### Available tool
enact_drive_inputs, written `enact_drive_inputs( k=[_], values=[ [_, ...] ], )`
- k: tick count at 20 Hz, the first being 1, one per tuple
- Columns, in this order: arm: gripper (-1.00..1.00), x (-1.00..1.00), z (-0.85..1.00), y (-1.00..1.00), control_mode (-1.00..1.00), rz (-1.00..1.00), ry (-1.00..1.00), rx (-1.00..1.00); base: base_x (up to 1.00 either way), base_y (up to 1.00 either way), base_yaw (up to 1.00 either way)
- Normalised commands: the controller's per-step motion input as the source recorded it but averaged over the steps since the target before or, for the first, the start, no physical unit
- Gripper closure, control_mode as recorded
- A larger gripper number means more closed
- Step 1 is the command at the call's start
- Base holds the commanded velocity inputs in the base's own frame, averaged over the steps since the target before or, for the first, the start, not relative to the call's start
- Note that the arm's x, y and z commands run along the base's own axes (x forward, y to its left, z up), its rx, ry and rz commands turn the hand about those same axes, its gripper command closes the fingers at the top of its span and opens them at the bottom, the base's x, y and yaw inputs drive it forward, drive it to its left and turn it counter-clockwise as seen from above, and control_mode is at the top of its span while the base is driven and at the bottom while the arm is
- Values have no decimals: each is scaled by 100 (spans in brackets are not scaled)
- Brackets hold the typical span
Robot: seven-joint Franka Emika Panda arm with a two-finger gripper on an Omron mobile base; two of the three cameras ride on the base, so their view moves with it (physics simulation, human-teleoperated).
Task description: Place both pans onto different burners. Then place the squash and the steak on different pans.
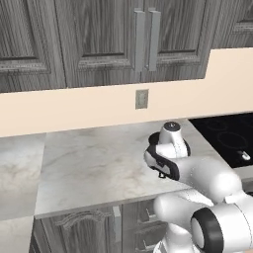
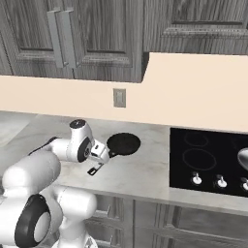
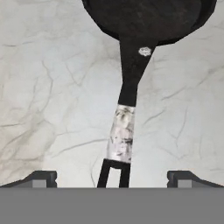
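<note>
The matte black pan (image 2: 123, 143) lies on the marble counter (image 2: 145, 169), left of the black cooktop (image 2: 208, 162), with its long handle (image 3: 130, 87) pointing back at the hand. My gripper (image 3: 113, 178) is open and low over the counter. The end of the handle lies between its two fingertips (image 3: 41, 178), clear of both. From the right base view the gripper (image 2: 99, 162) sits just left of the pan. Grey burner rings (image 2: 196, 159) mark the cooktop. A shiny steel pan's rim (image 2: 243, 157) shows at the right edge over the cooktop. The squash and the steak are out of view.
White knobs (image 2: 196, 179) line the cooktop's front edge. A wall outlet (image 2: 119, 98) sits on the beige backsplash, and dark wood cabinets (image 2: 97, 34) hang above. The counter's front edge runs just below the hand. In the left base view my own arm (image 1: 197, 173) covers the pan.
</note>
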Motion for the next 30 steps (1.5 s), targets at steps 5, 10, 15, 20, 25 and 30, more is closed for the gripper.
enact_drive_inputs(
  k=[5, 10, 15, 20, 25, 30],
  values=[
    [-100, 26, -32, -9, -100, -1, 0, 0, 0, 0, 0],
    [-100, 18, -33, -20, -100, 0, 0, 0, 0, 0, 0],
    [-100, 13, -32, -7, -100, 0, 0, 0, 0, 0, 0],
    [-100, 17, -19, 0, -100, 0, 0, 0, 0, 0, 0],
    [-100, 12, -19, 0, -100, 0, 0, 0, 0, 0, 0],
    [100, 0, -10, 0, -100, 0, 0, 0, 0, 0, 0]
  ],
)
